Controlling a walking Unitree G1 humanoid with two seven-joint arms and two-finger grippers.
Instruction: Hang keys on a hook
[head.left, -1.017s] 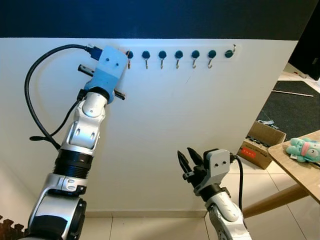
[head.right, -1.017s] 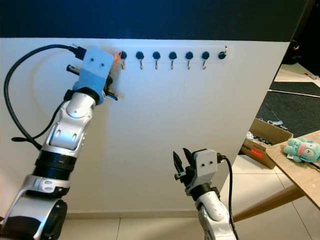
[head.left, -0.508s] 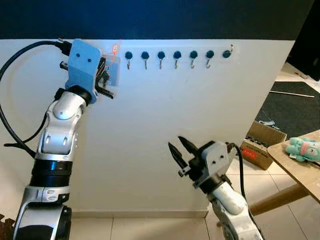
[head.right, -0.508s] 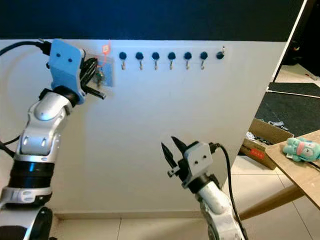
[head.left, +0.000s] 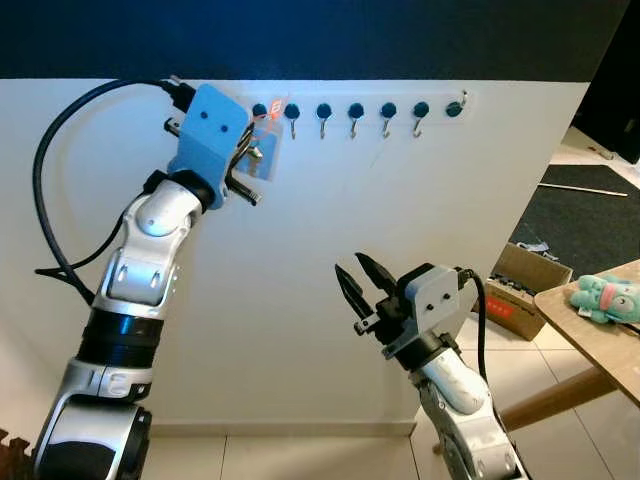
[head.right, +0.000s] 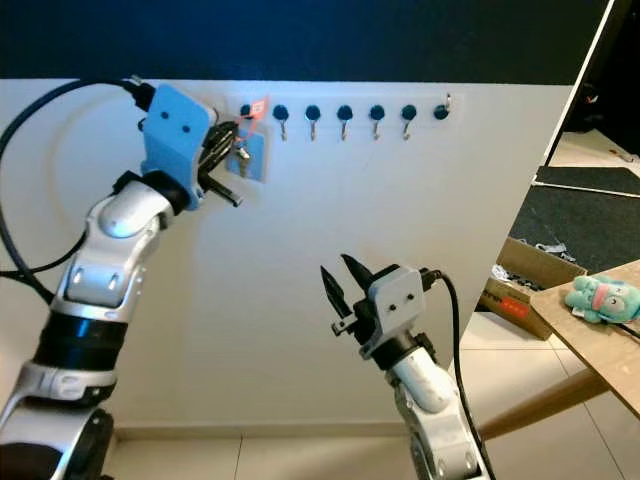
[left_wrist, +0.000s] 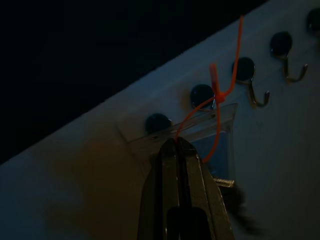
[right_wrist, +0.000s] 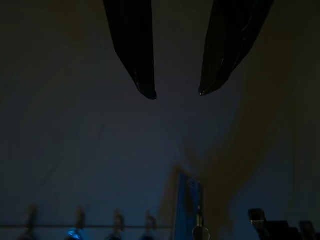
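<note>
The keys (head.left: 262, 155) hang beside a clear plastic pouch with an orange loop, pinched at its top in my left gripper (left_wrist: 176, 145), just under the leftmost hooks (head.left: 292, 115) of the wall row.

Keys (left_wrist: 223, 183) dim and half-hidden behind left gripper (left_wrist: 176, 144), pouch (head.left: 264, 156) partly covered, plush toy (head.left: 611, 298) cut by edge

My left gripper (head.right: 225, 150) was raised against the white wall (head.right: 400, 230), pinching the clear key pouch (head.right: 250, 152), whose orange loop (head.right: 256, 108) lay near the leftmost hooks of the hook row (head.right: 345, 113). My right gripper (head.right: 343, 285) hung low with its fingers spread. A teal plush toy (head.right: 603, 298) sat on the wooden table (head.right: 600, 350), beside a cardboard box (head.right: 520, 282).
</note>
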